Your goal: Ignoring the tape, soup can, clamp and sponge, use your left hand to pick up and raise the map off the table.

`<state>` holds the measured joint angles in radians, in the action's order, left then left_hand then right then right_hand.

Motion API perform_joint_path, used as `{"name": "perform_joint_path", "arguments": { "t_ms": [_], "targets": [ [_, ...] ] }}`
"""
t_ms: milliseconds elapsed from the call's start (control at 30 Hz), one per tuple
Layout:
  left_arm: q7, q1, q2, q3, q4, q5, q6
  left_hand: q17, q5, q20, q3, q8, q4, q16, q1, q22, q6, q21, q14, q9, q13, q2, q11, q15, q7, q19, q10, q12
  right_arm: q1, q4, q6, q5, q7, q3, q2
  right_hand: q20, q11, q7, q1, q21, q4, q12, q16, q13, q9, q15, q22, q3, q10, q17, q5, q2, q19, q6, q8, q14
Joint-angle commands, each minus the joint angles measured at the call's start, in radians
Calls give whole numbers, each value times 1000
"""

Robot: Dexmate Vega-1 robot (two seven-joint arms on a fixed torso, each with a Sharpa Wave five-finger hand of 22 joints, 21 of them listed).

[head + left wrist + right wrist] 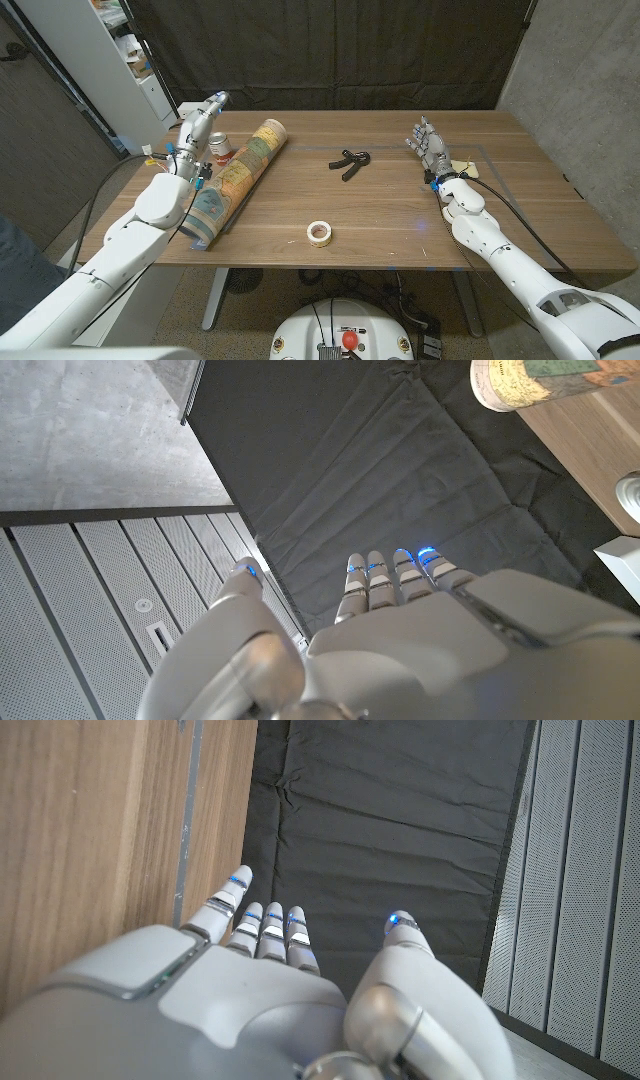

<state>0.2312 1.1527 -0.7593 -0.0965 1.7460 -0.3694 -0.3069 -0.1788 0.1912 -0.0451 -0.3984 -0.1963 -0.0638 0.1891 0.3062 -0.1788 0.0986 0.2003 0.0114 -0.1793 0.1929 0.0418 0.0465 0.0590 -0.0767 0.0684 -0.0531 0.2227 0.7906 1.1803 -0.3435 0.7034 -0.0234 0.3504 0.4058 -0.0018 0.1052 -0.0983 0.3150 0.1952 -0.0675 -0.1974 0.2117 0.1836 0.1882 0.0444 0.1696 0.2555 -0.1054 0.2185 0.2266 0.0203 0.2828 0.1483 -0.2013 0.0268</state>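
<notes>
The desk [400, 215] is matt, grained wood. The rolled map [238, 178] looks like printed paper. Both hands, left hand [198, 128] and right hand [428, 146], have smooth, glossy plastic shells.

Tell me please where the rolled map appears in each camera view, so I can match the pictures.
Head view: map lies diagonally on the table's left side, beside the left hand.
Left wrist view: one rolled end, at the top right corner.
Right wrist view: not in it.
Shared landmark: the black curtain.

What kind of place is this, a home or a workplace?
Probably a lab or test room: a black curtain hangs behind the wooden table, beside a bare concrete wall and a white shelf.
</notes>
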Motion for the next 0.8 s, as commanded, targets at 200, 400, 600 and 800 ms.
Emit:
{"name": "perform_joint_path", "arguments": {
  "t_ms": [200,400,600,800],
  "targets": [
    [-5,26,-42,25,11,21,43,-3,-2,-10,-5,-4,-10,7,15,-5,11,3,-8,-2,2,0,-3,1,-1,4,-13,1,-1,8,9,-9,13,3,4,0,-2,0,3,-2,-4,0,1,5,2,5,3,-3,-1,3,-3,5,-8,9,0,-4],
    [-17,22,-58,26,1,30,51,-3,-2,-10,-6,-4,-13,7,18,-5,12,3,-9,-2,2,0,-2,0,0,4,-12,0,0,16,19,-13,24,6,6,1,-2,2,3,-2,-4,-1,1,5,2,4,3,-4,-3,3,-4,5,-10,10,0,-4],
    [-29,13,-63,23,-18,30,49,-3,-2,-10,-6,-4,-15,6,21,-5,13,3,-9,-2,2,0,-3,0,0,4,-13,0,-5,15,25,-20,33,11,3,1,-2,2,2,-2,-4,0,2,5,2,6,3,-5,-2,3,-4,6,-10,10,0,-2],
    [-27,13,-71,25,-24,38,50,-3,-2,-10,-6,-3,-18,6,24,-5,13,2,-9,-2,2,0,-3,0,1,5,-12,-1,-13,5,23,-28,37,17,-4,2,-2,2,2,-2,-5,0,3,5,2,7,3,-5,-3,3,-4,7,-10,10,0,0]
  ]
}}
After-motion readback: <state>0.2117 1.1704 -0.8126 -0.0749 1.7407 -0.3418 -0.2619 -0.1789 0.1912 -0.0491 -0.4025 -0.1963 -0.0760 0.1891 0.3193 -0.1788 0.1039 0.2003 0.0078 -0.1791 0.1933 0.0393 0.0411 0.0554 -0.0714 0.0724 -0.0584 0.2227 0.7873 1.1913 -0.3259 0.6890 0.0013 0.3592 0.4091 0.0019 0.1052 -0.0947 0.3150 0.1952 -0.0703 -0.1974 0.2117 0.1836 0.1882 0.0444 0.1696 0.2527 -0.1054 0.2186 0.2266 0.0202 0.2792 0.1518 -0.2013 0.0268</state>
